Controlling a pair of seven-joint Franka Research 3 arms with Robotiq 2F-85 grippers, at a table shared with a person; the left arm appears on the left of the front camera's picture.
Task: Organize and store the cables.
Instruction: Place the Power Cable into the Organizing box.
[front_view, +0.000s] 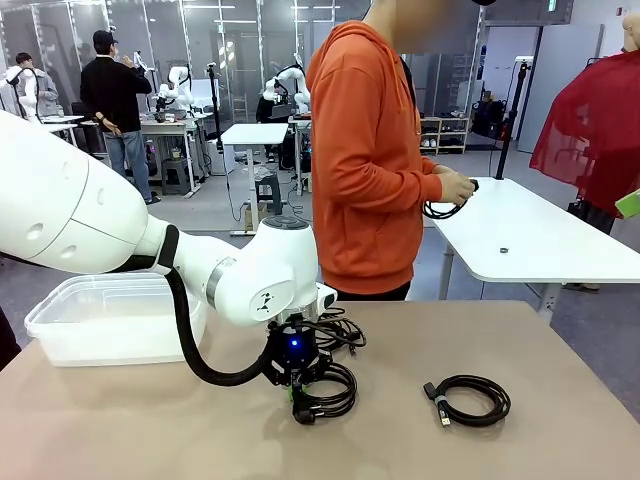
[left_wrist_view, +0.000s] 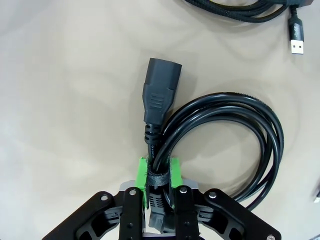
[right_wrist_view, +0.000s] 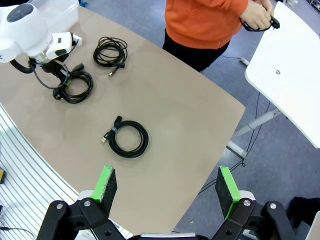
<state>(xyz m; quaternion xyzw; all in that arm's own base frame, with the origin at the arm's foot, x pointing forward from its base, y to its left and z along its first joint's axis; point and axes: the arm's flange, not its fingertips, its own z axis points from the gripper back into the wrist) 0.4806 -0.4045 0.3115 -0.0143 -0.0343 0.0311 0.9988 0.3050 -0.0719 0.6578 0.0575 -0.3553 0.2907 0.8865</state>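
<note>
A black power cable coil (front_view: 328, 392) lies on the tan table, and my left gripper (front_view: 296, 388) is shut on it. In the left wrist view the green pads (left_wrist_view: 144, 172) pinch the cable (left_wrist_view: 227, 145) at its strap, just behind the plug (left_wrist_view: 160, 95). A second coil (front_view: 335, 330) lies just behind the gripper, a third (front_view: 470, 399) to the right. From high above the table's near edge, my open right gripper (right_wrist_view: 165, 187) looks down on all three coils (right_wrist_view: 77, 86) (right_wrist_view: 109, 51) (right_wrist_view: 129, 138). The person in the orange top holds another cable (front_view: 445, 207).
A clear plastic bin (front_view: 60, 310) stands at the table's far left, beside the left arm. A white side table (front_view: 540, 240) stands behind the right end. A USB-ended cable (left_wrist_view: 240, 10) lies close beyond the held coil.
</note>
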